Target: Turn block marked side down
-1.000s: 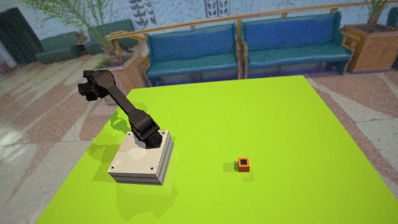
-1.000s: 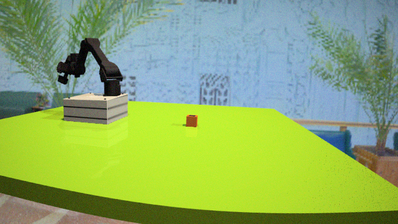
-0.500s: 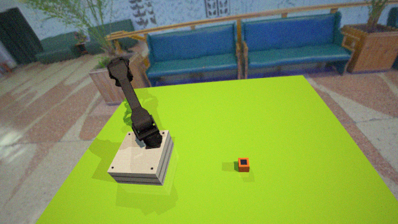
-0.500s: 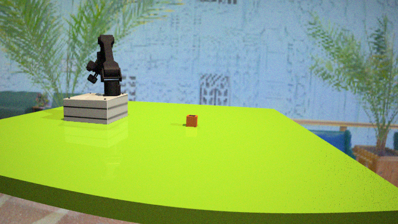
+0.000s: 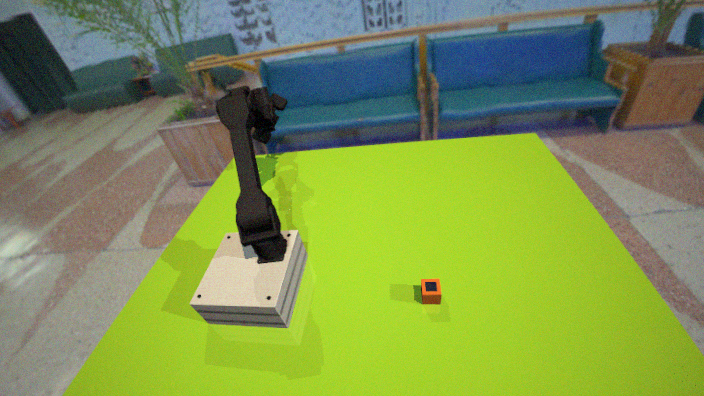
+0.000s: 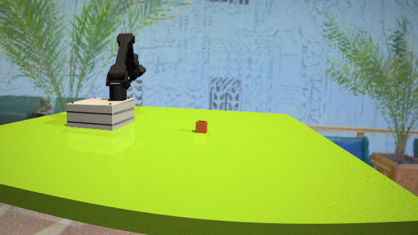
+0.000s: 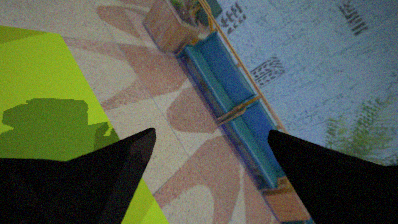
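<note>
A small orange block (image 5: 431,298) (image 6: 201,127) rests on the green table (image 5: 500,225) (image 6: 237,172), right of the arm's base. Its dark square mark (image 5: 430,286) is on the top face. My gripper (image 7: 212,134) is open with nothing between its fingertips in the wrist view. It is raised high above the back left of the table, well away from the block. The block is out of the wrist view. The fingers are hard to make out in the top and exterior views.
The arm stands on a pale box-shaped base (image 5: 240,280) (image 6: 89,116) at the table's left. The table's far edge shows in the top view. Blue benches (image 5: 345,75) and a wooden planter (image 5: 200,150) stand beyond it.
</note>
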`<state>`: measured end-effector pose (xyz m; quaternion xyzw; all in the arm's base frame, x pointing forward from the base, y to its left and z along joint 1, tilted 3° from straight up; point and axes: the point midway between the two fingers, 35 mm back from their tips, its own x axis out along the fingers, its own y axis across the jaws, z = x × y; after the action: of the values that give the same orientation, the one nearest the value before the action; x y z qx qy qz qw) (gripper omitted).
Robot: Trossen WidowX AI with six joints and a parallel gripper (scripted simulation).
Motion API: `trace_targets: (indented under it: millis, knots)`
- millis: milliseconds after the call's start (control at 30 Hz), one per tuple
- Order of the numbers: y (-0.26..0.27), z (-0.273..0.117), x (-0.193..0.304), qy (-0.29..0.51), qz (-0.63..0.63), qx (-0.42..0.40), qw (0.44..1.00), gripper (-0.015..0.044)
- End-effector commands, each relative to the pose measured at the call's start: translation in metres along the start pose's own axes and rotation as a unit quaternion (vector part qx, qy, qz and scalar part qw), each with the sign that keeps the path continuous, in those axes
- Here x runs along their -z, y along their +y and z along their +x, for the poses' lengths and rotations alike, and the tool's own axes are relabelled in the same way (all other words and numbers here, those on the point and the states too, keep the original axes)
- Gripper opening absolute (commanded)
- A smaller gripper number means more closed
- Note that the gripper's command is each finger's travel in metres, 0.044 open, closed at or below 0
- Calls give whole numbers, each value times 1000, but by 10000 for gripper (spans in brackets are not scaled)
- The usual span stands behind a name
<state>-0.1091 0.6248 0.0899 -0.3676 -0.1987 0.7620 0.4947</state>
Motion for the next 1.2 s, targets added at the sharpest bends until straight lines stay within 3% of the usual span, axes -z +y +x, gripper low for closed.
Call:
trace_targets:
  millis: [0,233,533,933,1167]
  knots:
    - [-33,-16,64,70,53,7,996,440]
    - [-75,-53,153,159,134,22,978,440]
    - [-123,-128,258,269,249,69,928,440]
    - [-153,-264,374,389,368,128,835,440]
    - [-149,-354,427,445,456,166,753,440]
